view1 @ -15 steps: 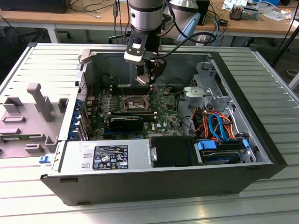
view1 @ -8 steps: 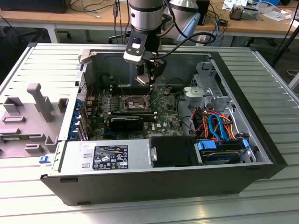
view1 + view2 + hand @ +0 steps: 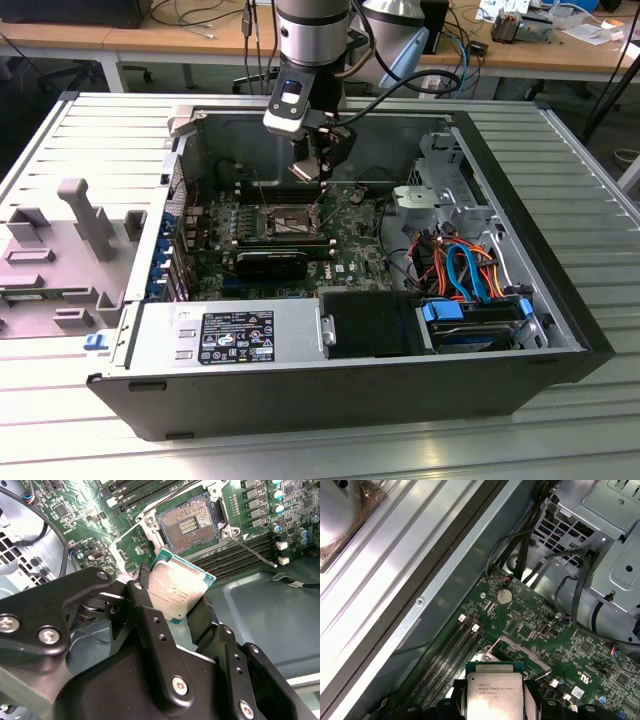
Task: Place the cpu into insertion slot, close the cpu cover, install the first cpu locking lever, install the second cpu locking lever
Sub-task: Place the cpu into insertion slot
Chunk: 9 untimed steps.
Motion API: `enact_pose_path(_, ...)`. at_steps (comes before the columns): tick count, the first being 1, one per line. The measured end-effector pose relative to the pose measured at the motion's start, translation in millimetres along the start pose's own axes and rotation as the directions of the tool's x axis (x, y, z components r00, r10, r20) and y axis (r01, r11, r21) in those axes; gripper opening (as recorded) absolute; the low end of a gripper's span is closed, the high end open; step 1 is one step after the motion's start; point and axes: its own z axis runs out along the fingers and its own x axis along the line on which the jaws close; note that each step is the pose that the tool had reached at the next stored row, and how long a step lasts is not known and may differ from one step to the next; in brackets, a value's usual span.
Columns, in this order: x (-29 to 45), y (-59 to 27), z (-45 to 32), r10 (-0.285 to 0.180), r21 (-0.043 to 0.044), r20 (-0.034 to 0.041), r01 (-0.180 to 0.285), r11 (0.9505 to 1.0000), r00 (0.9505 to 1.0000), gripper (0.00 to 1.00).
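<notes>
Cpu [image 3: 177, 590] clamped between black fingers [image 3: 202, 620] of gripper [image 3: 172, 596], metal top visible in both wrist views. Hangs tilted above motherboard [image 3: 85, 510], just beside insertion slot [image 3: 190, 527], not in it (slot uncovered, contacts bare). Sits low inside computer case [image 3: 540, 300] in exterior view.

My gripper [image 3: 175, 592] is matte black, with two jointed link fingers [image 3: 150, 627] fastened by silver screws [image 3: 180, 685]. My arm [image 3: 312, 30] is a silver-grey cylinder with black cables [image 3: 395, 93] routed alongside.

cpu [image 3: 493, 690] clamped in claw [image 3: 494, 700] (silver top showing), green motherboard [image 3: 530, 625] beyond
</notes>
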Motion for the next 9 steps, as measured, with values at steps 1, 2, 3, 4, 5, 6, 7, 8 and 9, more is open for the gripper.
enact_pose_path(1, 0.0, 0.0, 0.0, 0.002, 0.0000, 0.0001, -0.002, 1.0000, 1.0000, 0.54)
enact_pose_path(2, 0.0, 0.0, 0.0, 0.003, -0.0001, 0.0003, -0.003, 1.0000, 1.0000, 0.54)
enact_pose_path(3, 0.0, 0.0, 0.0, 0.005, -0.0001, 0.0004, -0.005, 1.0000, 1.0000, 0.54)
enact_pose_path(4, 0.0, 0.0, 0.0, 0.008, -0.0001, 0.0007, -0.008, 1.0000, 1.0000, 0.54)
enact_pose_path(5, 0.0, 0.0, 0.0, 0.011, -0.0001, 0.0009, -0.011, 0.9999, 0.9999, 0.54)
enact_pose_path(6, 0.0, 0.0, 0.0, 0.012, -0.0002, 0.0011, -0.012, 0.9999, 0.9999, 0.54)
enact_pose_path(7, 0.0, 0.0, 0.0, 0.014, -0.0001, 0.0011, -0.014, 0.9999, 0.9999, 0.54)
enact_pose_path(8, 0.0, 0.0, 0.0, 0.016, -0.0002, 0.0013, -0.016, 0.9999, 0.9999, 0.54)
enact_pose_path(9, 0.0, 0.0, 0.0, 0.017, -0.0002, 0.0014, -0.017, 0.9998, 0.9998, 0.54)
